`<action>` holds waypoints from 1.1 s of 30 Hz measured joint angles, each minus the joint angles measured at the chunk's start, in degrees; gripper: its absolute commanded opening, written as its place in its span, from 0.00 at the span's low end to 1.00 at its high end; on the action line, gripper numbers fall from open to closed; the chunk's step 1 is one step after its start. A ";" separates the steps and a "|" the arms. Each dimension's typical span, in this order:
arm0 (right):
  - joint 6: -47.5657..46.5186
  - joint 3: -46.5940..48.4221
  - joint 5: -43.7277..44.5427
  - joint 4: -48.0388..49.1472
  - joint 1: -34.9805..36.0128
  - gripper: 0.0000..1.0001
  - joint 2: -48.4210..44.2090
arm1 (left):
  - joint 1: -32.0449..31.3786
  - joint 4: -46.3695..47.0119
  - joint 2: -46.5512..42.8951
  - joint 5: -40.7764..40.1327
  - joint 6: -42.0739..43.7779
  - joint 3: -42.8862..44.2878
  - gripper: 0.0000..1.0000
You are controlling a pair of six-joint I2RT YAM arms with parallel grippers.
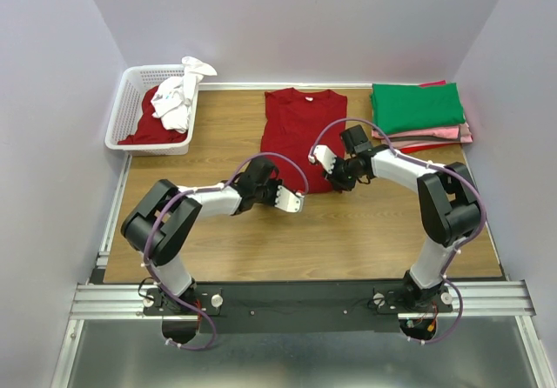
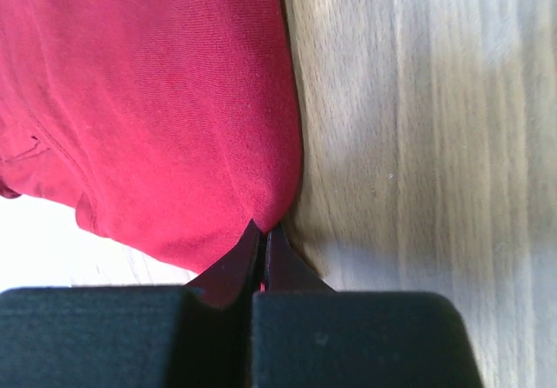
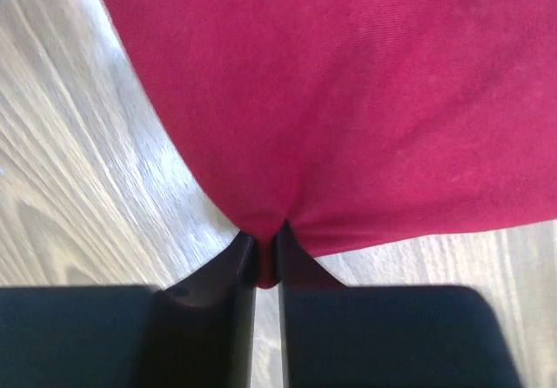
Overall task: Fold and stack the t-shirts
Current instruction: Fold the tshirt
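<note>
The light brown wooden desk (image 1: 261, 240) carries three things. A dark red cloth t-shirt (image 1: 296, 136) lies spread out at the far middle, collar toward the back wall. A white plastic lattice basket (image 1: 150, 147) sits in the far left corner. A stack of folded cloth t-shirts (image 1: 416, 108), green on top, rests in the far right corner.

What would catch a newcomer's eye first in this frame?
The dark red t-shirt laid out at the middle of the table, with the left hand and right hand each pinching an edge of it. Next, the folded stack topped by a green t-shirt at far right, and the white lattice basket at far left holding a crumpled white shirt and red shirt.
</note>
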 measured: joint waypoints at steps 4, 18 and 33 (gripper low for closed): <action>0.44 0.15 -0.20 -0.02 0.00 0.00 0.07 | -1.07 -0.17 -2.62 0.15 -0.31 -0.72 0.00; -11.10 -4.81 -11.80 -24.90 0.98 0.00 -16.63 | -11.47 -13.18 -26.93 8.96 -2.56 -9.40 0.00; -8.11 2.16 -11.15 -32.74 1.92 0.00 -22.77 | -16.24 -20.87 -28.33 10.34 -8.37 -7.06 0.00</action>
